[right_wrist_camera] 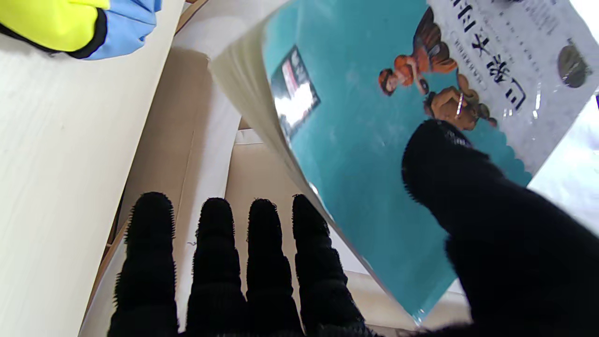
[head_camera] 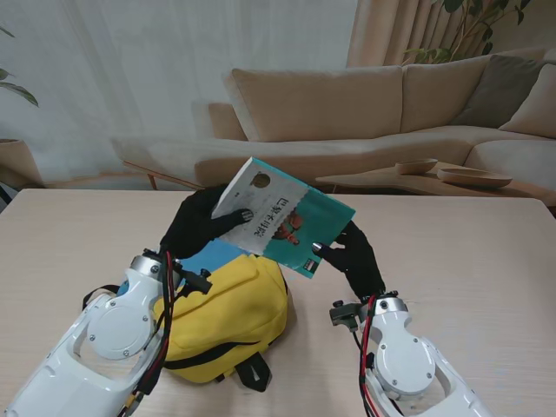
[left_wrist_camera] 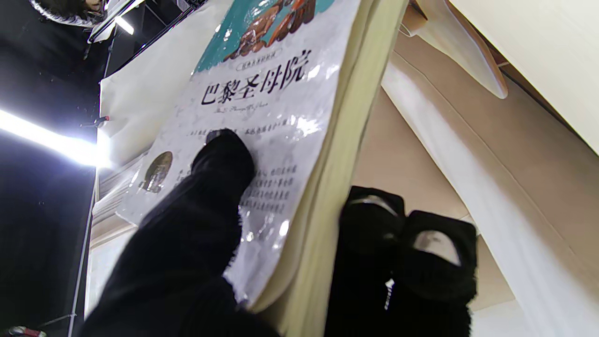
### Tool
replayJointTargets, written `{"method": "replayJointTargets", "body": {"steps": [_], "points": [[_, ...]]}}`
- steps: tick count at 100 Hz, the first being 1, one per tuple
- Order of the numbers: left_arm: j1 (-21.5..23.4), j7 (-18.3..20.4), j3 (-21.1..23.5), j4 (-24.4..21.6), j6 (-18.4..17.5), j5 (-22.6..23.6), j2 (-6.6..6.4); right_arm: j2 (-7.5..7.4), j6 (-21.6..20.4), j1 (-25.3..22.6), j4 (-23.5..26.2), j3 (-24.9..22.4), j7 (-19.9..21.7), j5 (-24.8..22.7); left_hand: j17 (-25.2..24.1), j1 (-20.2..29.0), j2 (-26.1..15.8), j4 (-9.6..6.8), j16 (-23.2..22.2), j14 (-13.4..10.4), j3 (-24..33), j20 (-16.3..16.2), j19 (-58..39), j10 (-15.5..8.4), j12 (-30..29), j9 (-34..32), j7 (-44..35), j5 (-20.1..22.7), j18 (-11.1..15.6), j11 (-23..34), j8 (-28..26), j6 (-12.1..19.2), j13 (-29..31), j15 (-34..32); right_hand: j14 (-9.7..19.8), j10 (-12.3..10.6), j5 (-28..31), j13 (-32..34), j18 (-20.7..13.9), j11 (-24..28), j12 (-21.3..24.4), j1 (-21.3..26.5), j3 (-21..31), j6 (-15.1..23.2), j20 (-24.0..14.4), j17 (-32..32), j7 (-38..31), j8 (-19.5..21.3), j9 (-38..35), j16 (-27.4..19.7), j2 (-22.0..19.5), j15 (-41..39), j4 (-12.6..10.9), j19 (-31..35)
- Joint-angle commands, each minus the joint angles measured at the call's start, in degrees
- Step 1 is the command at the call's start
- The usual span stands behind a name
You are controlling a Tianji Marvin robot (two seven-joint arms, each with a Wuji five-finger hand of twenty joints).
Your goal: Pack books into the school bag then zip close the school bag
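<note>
— Where is the book?

— Raised over the yellow school bag (head_camera: 228, 317). My left hand (head_camera: 198, 228) clamps the teal-and-white paperback (head_camera: 282, 217), thumb on cover; my right hand (head_camera: 354, 254) reaches for its lower corner.

— Best approach?

— I'd tilt it spine-first toward the bag's opening.

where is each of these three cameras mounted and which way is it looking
Stand view: above the shoulders, looking down at the table; both white arms show, left hand holding the book over the yellow bag and right hand reaching to grip it.
Left wrist view: along the left hand's fingers, thumb on the cover.
Right wrist view: along the right hand's fingers, thumb on the teal cover.
All three share the book.
</note>
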State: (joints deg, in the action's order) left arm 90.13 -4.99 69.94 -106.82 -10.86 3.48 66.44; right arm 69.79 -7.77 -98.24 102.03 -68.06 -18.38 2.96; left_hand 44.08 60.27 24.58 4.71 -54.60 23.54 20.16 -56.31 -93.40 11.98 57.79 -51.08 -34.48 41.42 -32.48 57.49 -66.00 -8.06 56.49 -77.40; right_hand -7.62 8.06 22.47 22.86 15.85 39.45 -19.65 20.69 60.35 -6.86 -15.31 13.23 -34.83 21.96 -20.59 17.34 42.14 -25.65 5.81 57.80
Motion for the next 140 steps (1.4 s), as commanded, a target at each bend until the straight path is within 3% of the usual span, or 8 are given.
{"method": "replayJointTargets", "body": {"steps": [1, 38, 54, 82, 96, 107, 112, 140], "points": [[-0.07, 1.44, -0.20, -1.06, 0.77, -1.24, 0.63, 1.52, -0.51, -0.06, 0.02, 0.91, -0.28, 0.53, 0.52, 9.72, -9.80, -3.39, -1.35, 0.11, 27.74, -0.68, -4.98, -5.04, 2.03, -5.33, -38.52, 10.45, -0.82, 7.47, -10.49, 11.67, 1.77, -3.25, 1.30, 0.06, -0.49, 1.58, -2.51, 1.25, -0.55, -0.29, 1.96, 0.95, -1.00, 1.31, -1.25, 0.63, -1.01, 0.76, 1.44, -1.09, 2.14, 1.70], [-1.27, 3.31, -1.74, -0.70, 3.32, -5.74, 0.77, 2.38, -5.67, -0.25, 1.82, 1.80, 0.34, 14.92, 0.36, 9.80, -9.78, -3.36, -1.41, 0.17, 27.67, -0.89, -4.82, -4.99, 2.10, -5.27, -38.49, 10.45, -0.83, 7.40, -10.54, 11.65, 1.57, -3.11, 0.70, -1.24, 12.91, 14.05, -3.64, 0.62, -0.49, 7.68, 9.53, 5.36, -2.40, 9.87, -7.32, 0.46, -15.97, 1.48, -0.99, -3.32, 1.46, 4.72], [-1.60, 4.00, -1.88, -0.56, 4.18, -6.11, 0.69, 1.96, -6.08, -0.81, 3.13, 0.97, 3.41, 20.64, -0.43, 9.81, -9.92, -3.27, -1.36, 0.33, 27.36, -1.01, -4.35, -5.19, 2.04, -4.95, -38.27, 10.19, -0.83, 7.12, -10.50, 11.55, 1.16, -2.69, -0.52, -1.76, 30.56, 25.72, -1.66, -3.12, 0.85, 27.61, 15.01, 10.05, -2.79, 17.48, -16.00, -6.11, -32.86, 1.69, -2.95, -5.87, 5.17, 8.95], [-0.29, 7.17, -0.42, -1.92, 4.89, -4.59, -0.34, 1.87, -1.62, -1.79, 5.76, -0.86, 5.05, 26.96, -9.27, 10.51, -4.08, -0.08, 0.24, 4.11, 28.30, -1.85, 5.43, -4.01, -0.47, -1.25, -31.48, 3.01, -2.54, -2.33, -0.84, 9.39, -4.96, 8.29, -8.18, 1.53, 43.25, 34.34, 5.71, 12.20, -9.91, 31.24, 15.43, 12.15, -11.49, 25.31, -20.37, 26.67, -40.32, 8.03, -2.88, -31.14, 7.82, 28.70], [0.87, 10.67, 1.25, -2.92, 5.36, -2.60, -1.43, 2.33, 2.54, -2.15, 7.50, -1.94, 3.10, 28.90, -22.24, 10.05, 2.76, 0.78, -1.67, 4.86, 30.47, 0.40, 14.26, -2.83, 0.87, 7.06, -22.34, -8.66, 1.09, -19.66, 10.34, 7.55, -16.08, 25.30, -9.47, 2.79, 43.24, 36.35, 6.11, 15.90, -12.82, 31.85, 16.11, 11.87, -14.31, 29.51, -21.97, 31.19, -39.33, 9.83, -2.48, -37.71, 8.60, 33.64], [1.64, 12.68, 2.36, -3.23, 5.24, -1.23, -2.08, 2.64, 4.48, -1.98, 8.16, -2.45, 1.84, 30.02, -33.42, 3.78, -1.43, -3.68, 1.69, 2.13, 29.05, 6.62, 21.08, -2.76, -10.31, 18.62, -13.54, -16.95, 2.72, -26.68, 20.38, 5.91, -26.14, 37.63, -9.94, 3.39, 43.41, 37.78, 6.32, 16.94, -14.12, 32.14, 16.41, 11.49, -14.65, 31.88, -22.70, 32.86, -38.57, 10.71, -2.23, -39.02, 9.09, 35.06], [1.98, 13.76, 2.80, -3.45, 5.53, -0.90, -2.37, 2.73, 4.94, -1.92, 8.31, -2.59, 1.42, 30.17, -36.64, -0.88, -4.95, -6.85, 10.51, 0.79, 26.50, 10.05, 23.34, -2.57, -21.53, 22.22, -10.33, -19.65, 2.80, -27.81, 24.44, 5.58, -30.65, 38.54, -9.85, 3.36, 43.53, 38.23, 6.34, 17.13, -14.36, 32.19, 16.49, 11.54, -14.64, 32.69, -22.87, 33.39, -38.47, 10.85, -2.18, -39.26, 9.29, 35.40], [3.65, 17.79, 5.14, -3.98, 7.08, 1.35, -3.51, 3.56, 10.35, -1.20, 9.75, -3.74, -2.39, 31.18, -44.95, -17.86, -5.15, -3.72, 17.70, -1.47, 13.87, 16.56, 38.08, -1.72, -29.77, 29.18, 1.07, -28.15, 3.23, -38.15, 35.11, 4.49, -38.36, 51.78, -10.12, 4.21, 44.08, 40.38, 7.06, 17.84, -14.78, 32.42, 17.43, 10.94, -13.84, 35.82, -22.87, 34.96, -38.33, 10.81, -1.50, -39.54, 9.72, 36.00]]}}
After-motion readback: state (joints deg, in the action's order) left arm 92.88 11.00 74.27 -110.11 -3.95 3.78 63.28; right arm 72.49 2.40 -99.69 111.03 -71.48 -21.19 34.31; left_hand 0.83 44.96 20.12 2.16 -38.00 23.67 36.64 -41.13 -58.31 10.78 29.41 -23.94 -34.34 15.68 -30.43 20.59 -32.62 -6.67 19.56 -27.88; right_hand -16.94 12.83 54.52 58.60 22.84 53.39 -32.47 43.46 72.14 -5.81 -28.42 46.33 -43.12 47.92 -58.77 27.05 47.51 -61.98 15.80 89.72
